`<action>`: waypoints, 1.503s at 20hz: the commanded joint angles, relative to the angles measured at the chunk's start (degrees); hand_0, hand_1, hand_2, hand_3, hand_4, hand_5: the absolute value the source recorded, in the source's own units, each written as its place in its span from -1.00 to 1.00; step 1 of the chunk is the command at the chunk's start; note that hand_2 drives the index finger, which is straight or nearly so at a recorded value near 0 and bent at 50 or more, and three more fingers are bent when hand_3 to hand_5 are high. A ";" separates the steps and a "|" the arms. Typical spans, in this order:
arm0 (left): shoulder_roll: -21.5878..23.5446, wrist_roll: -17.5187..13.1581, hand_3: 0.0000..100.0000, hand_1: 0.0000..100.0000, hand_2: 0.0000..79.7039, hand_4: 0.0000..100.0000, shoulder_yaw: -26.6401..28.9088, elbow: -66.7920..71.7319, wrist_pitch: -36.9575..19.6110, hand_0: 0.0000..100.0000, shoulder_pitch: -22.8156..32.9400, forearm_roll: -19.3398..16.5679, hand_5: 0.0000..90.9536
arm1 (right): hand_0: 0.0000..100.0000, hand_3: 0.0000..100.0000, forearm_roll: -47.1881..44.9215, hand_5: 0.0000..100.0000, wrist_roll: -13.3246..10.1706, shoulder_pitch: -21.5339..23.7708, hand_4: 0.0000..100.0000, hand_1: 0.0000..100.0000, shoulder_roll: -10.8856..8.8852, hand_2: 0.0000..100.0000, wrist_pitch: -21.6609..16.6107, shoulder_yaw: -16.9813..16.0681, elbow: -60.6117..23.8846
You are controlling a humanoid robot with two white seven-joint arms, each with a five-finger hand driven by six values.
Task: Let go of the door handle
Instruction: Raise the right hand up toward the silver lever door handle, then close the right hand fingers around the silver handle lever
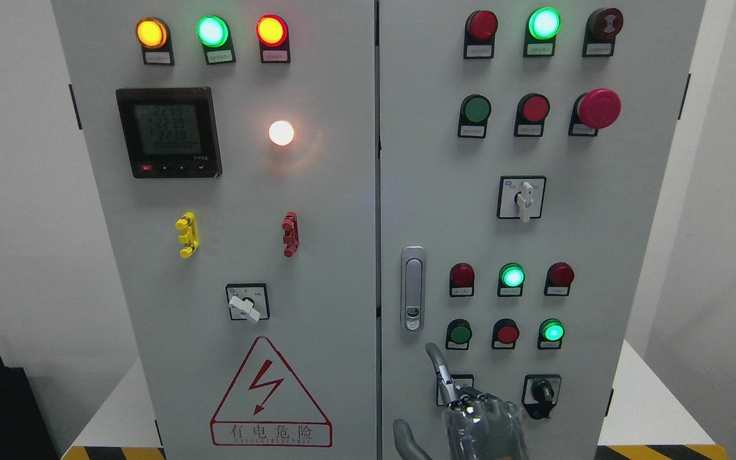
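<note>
The door handle, a slim silver latch with a round lock at its lower end, stands upright near the left edge of the right-hand cabinet door, just beside the seam where the two grey doors meet. Nothing touches it. Below it and slightly to the right, at the bottom edge, a robot hand with a clear, see-through shell rises in front of the door; it belongs to the right arm. One finger points up towards the handle's lower end with a gap between them, the other fingers are curled at the knuckles, the thumb juts out to the left, and the hand holds nothing. Around the handle sit red and green indicator lamps and a rotary switch. The left-hand door carries a digital meter and a red triangular electric warning sign.
</note>
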 commanded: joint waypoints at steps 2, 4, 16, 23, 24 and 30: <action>-0.07 0.05 -1.00 -0.22 -1.00 -1.00 0.62 0.97 -0.01 -0.76 0.00 0.00 -1.00 | -0.43 1.00 0.68 1.00 1.38 -3.81 1.00 -0.11 0.45 -1.00 1.41 1.01 4.26; 0.01 0.05 -1.00 -0.22 -1.00 -1.00 0.62 0.97 -0.01 -0.76 0.00 0.00 -1.00 | -0.43 1.00 0.68 1.00 1.47 -4.69 1.00 -0.11 0.45 -1.00 1.58 0.75 5.31; 0.01 0.05 -1.00 -0.22 -1.00 -1.00 0.62 0.97 -0.01 -0.76 0.00 0.00 -1.00 | -0.40 1.00 0.42 1.00 2.61 -5.57 1.00 -0.12 0.45 -1.00 3.17 0.66 6.02; 0.01 0.05 -1.00 -0.22 -1.00 -1.00 0.62 0.97 -0.01 -0.76 0.00 0.00 -1.00 | -0.40 1.00 0.42 1.00 2.70 -5.92 1.00 -0.12 0.45 -1.00 3.25 0.93 6.19; 0.01 0.05 -1.00 -0.22 -1.00 -1.00 0.62 0.97 -0.01 -0.76 0.00 0.00 -1.00 | -0.40 1.00 0.42 1.00 2.70 -6.01 1.00 -0.12 0.37 -1.00 3.25 0.75 6.28; 0.01 0.05 -1.00 -0.22 -1.00 -1.00 0.62 0.97 -0.01 -0.76 0.00 0.00 -1.00 | -0.40 1.00 0.42 1.00 2.70 -6.19 1.00 -0.12 0.37 -1.00 3.25 1.01 6.63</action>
